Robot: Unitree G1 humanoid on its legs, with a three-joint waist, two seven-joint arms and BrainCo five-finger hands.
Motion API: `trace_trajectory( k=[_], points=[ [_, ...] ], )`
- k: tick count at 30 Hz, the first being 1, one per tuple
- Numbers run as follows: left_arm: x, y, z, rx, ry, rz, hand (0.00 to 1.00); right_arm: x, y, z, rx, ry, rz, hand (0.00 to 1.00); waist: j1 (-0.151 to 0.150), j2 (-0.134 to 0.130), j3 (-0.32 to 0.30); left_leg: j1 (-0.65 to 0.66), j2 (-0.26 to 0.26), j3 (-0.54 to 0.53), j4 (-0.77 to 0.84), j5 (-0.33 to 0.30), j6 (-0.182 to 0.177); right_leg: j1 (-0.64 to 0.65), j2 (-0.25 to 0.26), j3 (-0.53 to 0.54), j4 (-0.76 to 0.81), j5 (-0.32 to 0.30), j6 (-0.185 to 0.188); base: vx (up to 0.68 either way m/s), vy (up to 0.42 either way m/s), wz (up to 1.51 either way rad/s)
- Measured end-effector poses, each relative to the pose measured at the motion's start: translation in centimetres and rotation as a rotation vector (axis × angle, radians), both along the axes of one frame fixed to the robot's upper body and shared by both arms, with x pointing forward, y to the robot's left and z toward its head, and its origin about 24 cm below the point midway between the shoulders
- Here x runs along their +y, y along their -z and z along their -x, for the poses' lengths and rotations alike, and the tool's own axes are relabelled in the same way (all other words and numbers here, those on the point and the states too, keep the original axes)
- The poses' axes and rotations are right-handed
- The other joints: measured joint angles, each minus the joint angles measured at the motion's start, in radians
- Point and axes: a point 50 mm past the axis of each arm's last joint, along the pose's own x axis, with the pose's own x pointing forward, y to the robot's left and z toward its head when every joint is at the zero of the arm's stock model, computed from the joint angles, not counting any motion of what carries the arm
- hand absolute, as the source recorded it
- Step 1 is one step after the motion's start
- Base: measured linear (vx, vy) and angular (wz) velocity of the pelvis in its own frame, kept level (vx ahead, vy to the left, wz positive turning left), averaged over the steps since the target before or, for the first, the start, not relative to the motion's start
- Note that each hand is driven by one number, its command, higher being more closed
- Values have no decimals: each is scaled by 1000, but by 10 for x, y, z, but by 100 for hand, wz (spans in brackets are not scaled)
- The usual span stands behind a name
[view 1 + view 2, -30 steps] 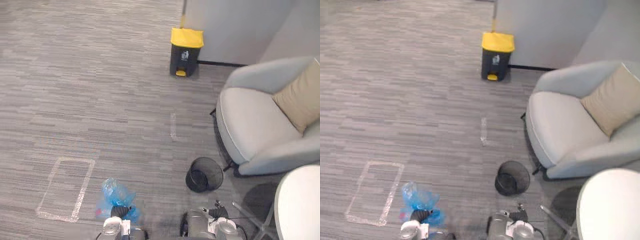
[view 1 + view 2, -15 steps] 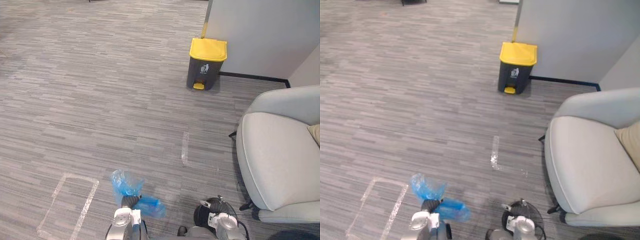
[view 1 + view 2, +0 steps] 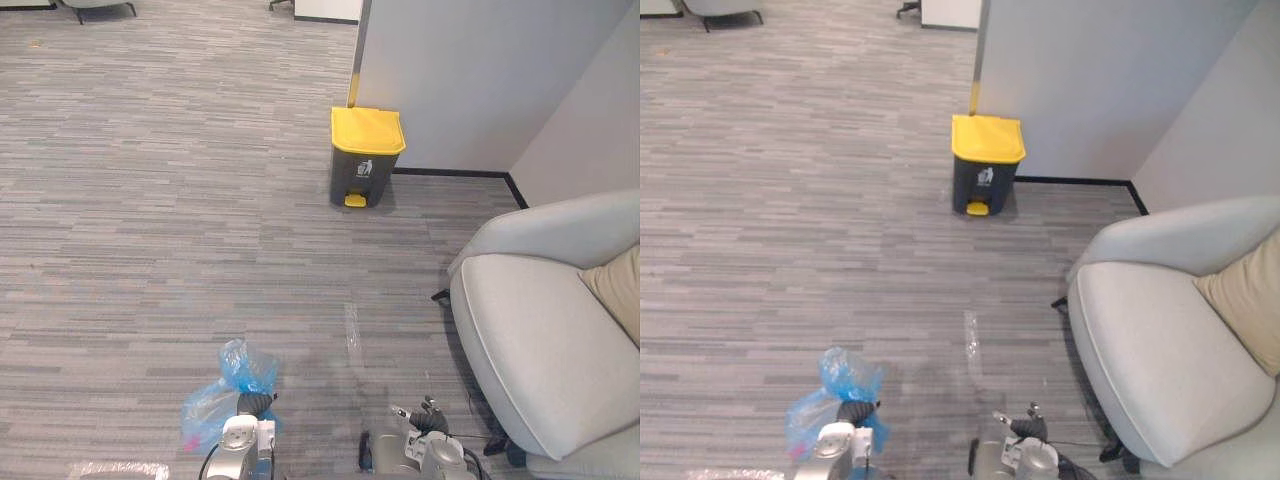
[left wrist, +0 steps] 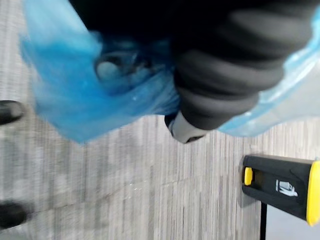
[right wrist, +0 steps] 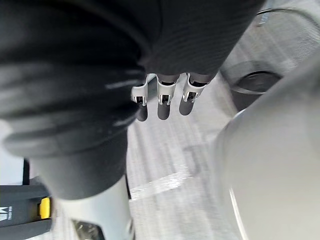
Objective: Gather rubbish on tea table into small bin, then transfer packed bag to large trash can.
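Observation:
A blue plastic bag (image 3: 222,392) with rubbish in it hangs above the carpet at the bottom of the eye views. My left hand (image 3: 256,404) is shut on its gathered neck. In the left wrist view the bag (image 4: 65,95) bulges around the hand's dark cover (image 4: 225,60). The large trash can (image 3: 366,157), dark grey with a yellow lid, stands ahead against the partition wall, its lid down. My right hand (image 5: 162,100) hangs low at my side with straight fingers and holds nothing. A black mesh bin (image 5: 280,35) is beside it on the floor.
A grey armchair (image 3: 540,340) with a beige cushion (image 3: 615,290) fills the right side. A grey partition wall (image 3: 450,80) rises behind the trash can. A short strip of tape (image 3: 351,325) marks the carpet between me and the can.
The camera has moved: the round table and the mesh bin have left the eye views, and the trash can sits more central. The bag now hangs to the left of my hand.

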Motion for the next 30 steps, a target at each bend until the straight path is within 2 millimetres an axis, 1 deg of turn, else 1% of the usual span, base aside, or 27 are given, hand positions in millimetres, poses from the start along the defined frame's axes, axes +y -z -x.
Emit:
trace_trajectory(
  k=[1,2,3,5,6,7,8,9,10,11,12,13,15,16,17,18,19,20,21,22,23,24,25,27,28,29,30],
  points=[
    [4,1,1,7,3,-12,100,0,3,4,19,0,-3,0,-4,-17,-4,22,-23,-18,-13,-5,-9,5,8,16,-129,140,-36,543,-110,15],
    [0,4,2,29,-4,1,100,-10,0,-5,5,1,21,0,-6,30,6,51,12,-60,-9,-10,-27,31,37,7,-98,138,-66,636,-137,7],
    [-4,4,2,26,-5,13,100,-15,-2,-6,0,24,28,0,-3,51,2,50,23,-84,18,14,-55,38,45,3,-75,86,-73,515,-116,-4],
    [-6,3,-1,18,-3,17,100,-17,0,-3,15,32,25,0,-9,67,7,42,43,-114,98,46,-72,77,51,-19,-65,47,-84,478,-165,20],
    [-7,1,-4,7,-2,22,100,-17,1,0,20,36,24,0,-14,68,8,-20,68,-150,286,93,-89,149,62,-31,-106,28,-84,453,-170,28],
    [-9,0,-5,2,-4,27,100,-17,1,0,23,34,24,0,-13,68,8,-48,76,-164,360,120,-94,174,65,-34,-125,26,-87,421,-128,17],
    [-8,0,-3,-2,-16,34,100,-15,2,2,27,24,25,0,-5,66,10,-109,97,-177,512,163,-114,232,75,-34,-167,22,-89,455,-62,-2],
    [-11,-2,-3,-21,-36,55,100,-8,2,2,29,12,11,0,4,55,16,-229,134,-159,727,104,-93,333,84,-28,-247,-1,-91,794,83,-50],
    [-14,-1,2,-18,-30,77,100,2,3,1,29,2,-12,0,35,36,23,-396,134,-79,511,39,-50,439,73,3,-303,-11,-65,841,217,-65],
    [-16,-1,4,-15,-31,83,100,-3,4,4,34,15,-1,0,39,56,15,-387,107,-74,254,172,-14,451,79,17,-292,-29,-31,783,297,-58],
    [-14,-1,3,-15,-27,78,100,-1,5,8,46,31,-7,0,41,38,11,-379,82,-77,226,163,-31,451,63,38,-272,-60,5,475,230,-3],
    [-13,-4,-1,-33,-24,73,100,-1,6,10,54,40,-10,0,42,26,7,-373,62,-76,213,167,-25,450,42,40,-267,-58,6,317,149,22],
    [-12,-7,-6,-56,-25,71,100,-2,8,16,66,50,-6,0,41,18,2,-364,38,-77,207,159,-15,464,24,53,-303,-55,3,197,122,12],
    [-8,-8,-8,-61,-24,55,100,-2,7,14,60,47,-6,0,48,8,-5,-361,12,-88,218,141,-17,484,8,96,-349,-37,22,220,171,-30],
    [-5,-8,-8,-61,-24,45,100,-2,7,12,55,48,-6,0,57,6,-8,-351,-10,-110,214,109,-3,477,-6,122,-342,-45,33,186,144,-73],
    [-4,-6,-3,-46,-27,42,100,0,6,10,50,45,-11,0,69,4,-8,-319,-16,-97,189,42,-7,463,-24,161,-292,-94,71,226,125,-94],
    [-4,-2,3,-22,-27,42,100,0,6,9,52,41,-11,0,66,3,-3,-297,-16,-63,189,26,-11,424,-30,192,-201,-113,83,171,90,-110],
    [-7,3,13,20,-8,43,100,-2,7,11,55,42,-7,0,60,10,-6,-259,-15,-31,172,18,-3,322,-35,210,10,-95,112,168,80,-90],
    [-9,5,17,35,10,41,100,-1,6,10,49,36,-7,0,54,3,-4,-217,-20,-11,155,8,-2,242,-50,209,187,-45,137,141,99,-67],
    [-11,6,18,41,20,39,100,-2,5,9,42,36,-3,0,45,-1,1,-189,-21,-6,147,-3,4,192,-58,204,295,1,133,181,81,-28],
    [-10,6,19,47,30,33,100,-2,5,10,47,39,-4,0,32,-6,-1,-162,-20,-4,144,-19,2,152,-63,196,379,-1,120,270,65,-9],
    [-7,6,18,46,27,25,100,-2,6,12,51,40,-4,0,27,-17,-7,-125,-16,-4,136,-37,-4,114,-62,170,421,-21,88,346,30,-2],
    [-5,6,17,44,25,17,100,-3,6,11,48,34,0,0,23,-20,-7,-90,-11,-3,112,-43,-6,82,-63,128,407,-59,66,315,-14,2],
    [-2,5,14,40,19,1,100,-6,4,6,40,16,19,0,7,-11,-4,-49,2,-1,74,-46,-11,37,-59,56,321,-85,40,353,-75,14],
    [-2,5,12,37,20,-2,100,-10,3,4,42,0,40,0,7,2,0,-18,15,1,42,-45,-18,9,-40,21,195,-74,20,476,-120,20],
    [0,5,11,36,23,-9,100,-13,4,6,53,-1,47,0,6,8,1,15,16,-2,16,-39,-32,1,-12,11,17,-8,8,438,-103,17],
    [2,5,11,37,24,-13,100,-13,6,8,66,-1,46,0,4,3,-1,27,8,-9,5,-38,-34,12,-6,14,-63,40,4,495,-109,21]
  ],
)
